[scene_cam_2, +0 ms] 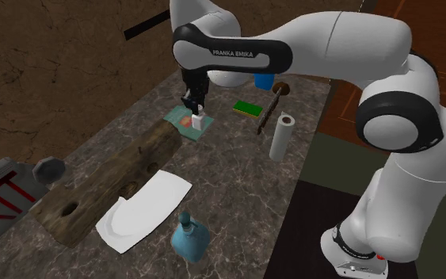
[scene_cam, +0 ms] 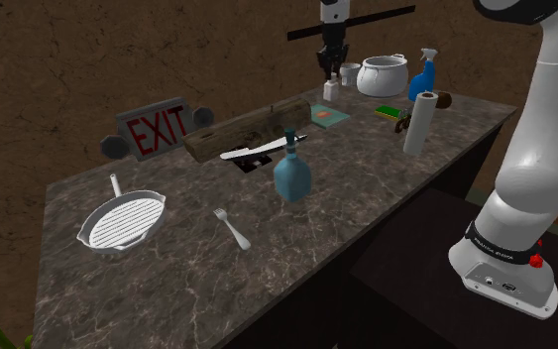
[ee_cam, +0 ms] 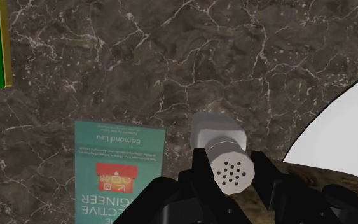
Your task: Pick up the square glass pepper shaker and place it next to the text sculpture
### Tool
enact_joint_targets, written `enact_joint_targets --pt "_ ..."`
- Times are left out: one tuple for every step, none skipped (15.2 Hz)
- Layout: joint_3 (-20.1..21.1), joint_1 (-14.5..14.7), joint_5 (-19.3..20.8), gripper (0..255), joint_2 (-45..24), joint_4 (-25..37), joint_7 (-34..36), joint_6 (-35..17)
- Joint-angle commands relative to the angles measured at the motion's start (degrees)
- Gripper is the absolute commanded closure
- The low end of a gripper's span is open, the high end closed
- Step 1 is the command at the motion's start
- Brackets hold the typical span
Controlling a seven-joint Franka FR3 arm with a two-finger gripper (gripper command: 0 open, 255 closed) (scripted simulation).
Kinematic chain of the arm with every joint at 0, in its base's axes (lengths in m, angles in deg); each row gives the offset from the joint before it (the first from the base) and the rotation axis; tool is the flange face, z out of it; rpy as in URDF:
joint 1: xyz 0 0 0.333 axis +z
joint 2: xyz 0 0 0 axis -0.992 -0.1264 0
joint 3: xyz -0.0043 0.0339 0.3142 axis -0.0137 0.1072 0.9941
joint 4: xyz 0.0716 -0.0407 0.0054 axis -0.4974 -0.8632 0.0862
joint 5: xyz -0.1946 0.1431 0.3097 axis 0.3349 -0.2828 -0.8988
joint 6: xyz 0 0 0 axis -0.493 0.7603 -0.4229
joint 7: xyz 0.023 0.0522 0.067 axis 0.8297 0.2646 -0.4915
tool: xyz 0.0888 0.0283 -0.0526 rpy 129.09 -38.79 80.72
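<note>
Pepper shaker (ee_cam: 217, 130) stands upright, perforated cap upward, clasped by gripper (ee_cam: 231, 167).

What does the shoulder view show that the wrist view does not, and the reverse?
The shoulder view adds the red-lettered EXIT sign, the white ridged grill pan, the silver fork, the round blue bottle and the white paper towel roll. The wrist view adds the holes in the round cap of the square grey shaker and the print on the teal book. Both share the black gripper, that shaker, that book and the dark marbled counter.
</note>
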Motion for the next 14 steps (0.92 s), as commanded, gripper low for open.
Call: enact_joint_targets --pt "-0.82 -1.16 0.06 255 2.66 -3.54 -2.07 -0.86" --pt "-1.29 -1.8 0.1 255 3.68 -4.9 -3.2 -1.2" --pt "-1.78 -2.44 0.14 255 4.65 -6.17 -4.33 -1.5" --pt "-2.3 -3.07 0.19 255 5.56 -7.36 -5.48 -1.77" --pt "-2.84 -3.69 0.25 255 6.42 -8.46 -6.64 -2.02" --pt "-3.37 -4.33 0.32 255 7.23 -9.48 -7.81 -2.24" --pt "-3.92 -4.97 0.4 255 7.98 -10.43 -9.0 -2.44" --pt "-4.5 -5.6 0.48 255 8.67 -11.3 -10.2 -2.62" --pt "-5.08 -6.23 0.56 255 9.31 -12.09 -11.4 -2.77" --pt "-5.69 -6.86 0.64 255 9.9 -12.81 -12.62 -2.91" --pt "-6.29 -7.5 0.73 255 10.44 -13.46 -13.85 -3.03" --pt "-6.91 -8.14 0.82 255 10.92 -14.04 -15.1 -3.14" --pt "-7.54 -8.79 0.91 255 11.35 -14.54 -16.35 -3.23" --pt "-8.17 -9.43 0.99 255 11.72 -14.98 -17.62 -3.3"
